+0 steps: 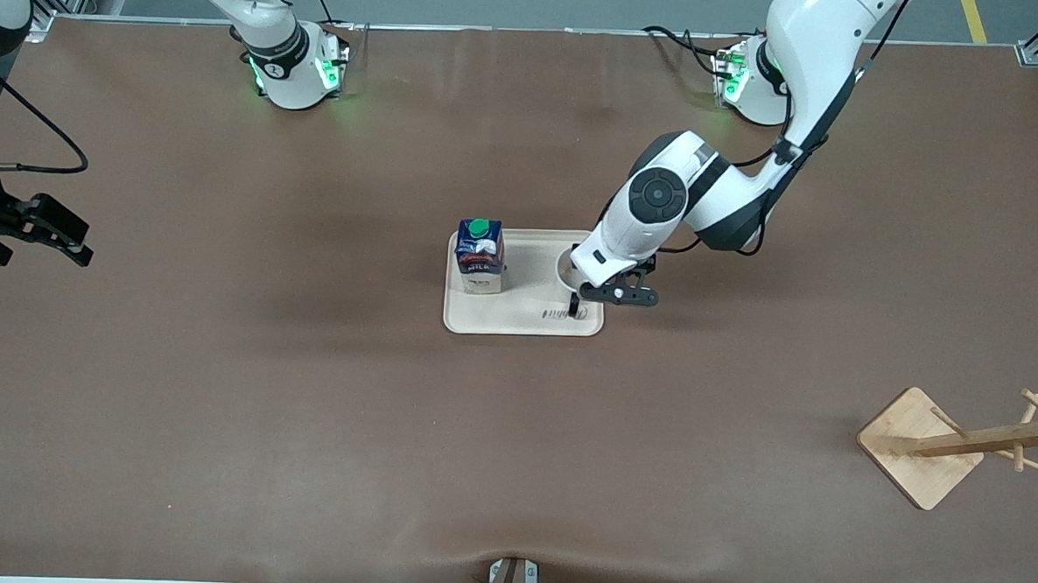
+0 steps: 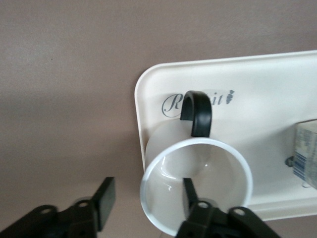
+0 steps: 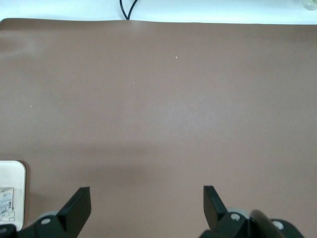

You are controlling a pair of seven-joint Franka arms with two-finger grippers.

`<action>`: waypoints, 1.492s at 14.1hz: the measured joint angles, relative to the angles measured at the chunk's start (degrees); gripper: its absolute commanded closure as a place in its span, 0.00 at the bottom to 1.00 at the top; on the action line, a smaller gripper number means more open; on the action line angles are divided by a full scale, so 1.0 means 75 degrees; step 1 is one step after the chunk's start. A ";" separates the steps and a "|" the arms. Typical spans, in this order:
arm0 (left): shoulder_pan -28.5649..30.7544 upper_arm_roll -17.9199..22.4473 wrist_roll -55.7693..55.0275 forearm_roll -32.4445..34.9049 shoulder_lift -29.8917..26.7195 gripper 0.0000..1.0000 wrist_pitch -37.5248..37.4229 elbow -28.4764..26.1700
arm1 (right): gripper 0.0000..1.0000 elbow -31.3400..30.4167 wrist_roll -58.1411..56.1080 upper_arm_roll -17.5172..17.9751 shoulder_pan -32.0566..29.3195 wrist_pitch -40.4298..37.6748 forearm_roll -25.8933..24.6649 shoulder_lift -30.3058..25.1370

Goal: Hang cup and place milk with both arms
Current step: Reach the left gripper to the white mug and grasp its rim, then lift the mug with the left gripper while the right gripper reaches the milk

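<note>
Cup about to be gripped by its rim

The left gripper [image 2: 143,206] is spread open over the cup [image 2: 195,186], one finger inside, on the tray [image 1: 518,322]; closing and lifting are judged next. The milk [image 1: 479,255] stands beside it. "R…it" is printed on the tray. The right gripper [image 3: 146,203] waits open.
</note>
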 measured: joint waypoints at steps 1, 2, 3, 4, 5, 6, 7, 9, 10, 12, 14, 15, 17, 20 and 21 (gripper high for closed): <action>-0.0006 0.0000 -0.0054 0.0127 0.0103 0.80 0.0011 0.0012 | 0.00 0.0001 0.0000 -0.0003 0.0000 0.0007 0.0000 0.0000; -0.0013 0.0000 -0.0072 0.0183 0.0197 0.91 0.0022 0.0030 | 0.00 0.0002 0.0000 -0.0004 0.0000 0.0020 0.0000 0.0000; -0.0022 0.0000 -0.0077 0.0198 0.0280 1.00 0.0034 0.0059 | 0.00 0.0003 0.0000 -0.0004 0.0000 0.0032 0.0000 0.0000; -0.0028 0.0000 -0.0079 0.0220 0.0336 1.00 0.0037 0.0103 | 0.00 0.0005 0.0000 -0.0002 0.0001 0.0036 0.0000 0.0000; -0.0031 0.0000 -0.0080 0.0282 0.0363 1.00 0.0037 0.0147 | 0.00 0.0006 0.0000 0.0000 0.0004 0.0036 0.0000 0.0000; -0.0032 0.0001 -0.0095 0.0354 0.0365 1.00 0.0038 0.0193 | 0.00 0.0006 0.0000 0.0001 0.0008 0.0036 0.0000 0.0000; -0.0034 0.0000 -0.0151 0.0409 0.0360 1.00 0.0037 0.0258 | 0.00 0.0006 0.0000 0.0001 0.0008 0.0033 0.0000 0.0000; -0.0028 0.0000 -0.0267 0.0449 0.0255 1.00 -0.0085 0.0428 | 0.00 0.0002 0.0000 -0.0010 0.0004 0.0025 -0.0004 0.0008; -0.0009 0.0001 -0.0328 0.0451 0.0095 1.00 -0.0227 0.0509 | 0.00 0.0002 0.0000 -0.0021 -0.0006 0.0026 -0.0004 0.0026; 0.0078 0.0023 -0.0351 0.0453 -0.0421 1.00 -0.0555 0.0643 | 0.00 0.0003 -0.0001 -0.0039 -0.0020 0.0037 -0.0002 0.0101; 0.0333 0.0043 -0.0357 0.0453 -0.1026 1.00 -0.1159 0.0869 | 0.00 0.0001 -0.0001 -0.0024 -0.0004 0.0028 -0.0002 0.0208; 0.0487 0.0048 -0.0357 0.0452 -0.1277 1.00 -0.1653 0.1087 | 0.00 -0.0005 -0.0001 -0.0015 0.0005 -0.0016 -0.0002 0.0280; 0.0782 0.0062 -0.0344 0.0452 -0.1599 1.00 -0.2814 0.1742 | 0.00 -0.0008 -0.0001 0.0001 0.0021 -0.0281 -0.0002 0.0434; 0.1199 0.0067 -0.0255 0.0452 -0.1701 1.00 -0.3710 0.2552 | 0.00 -0.0020 -0.0002 0.0019 0.0205 -0.0739 0.0017 0.0681; 0.1393 0.0070 -0.0083 0.0452 -0.1714 1.00 -0.3814 0.2679 | 0.00 -0.0022 -0.0001 0.0024 0.0325 -0.0799 0.0018 0.0784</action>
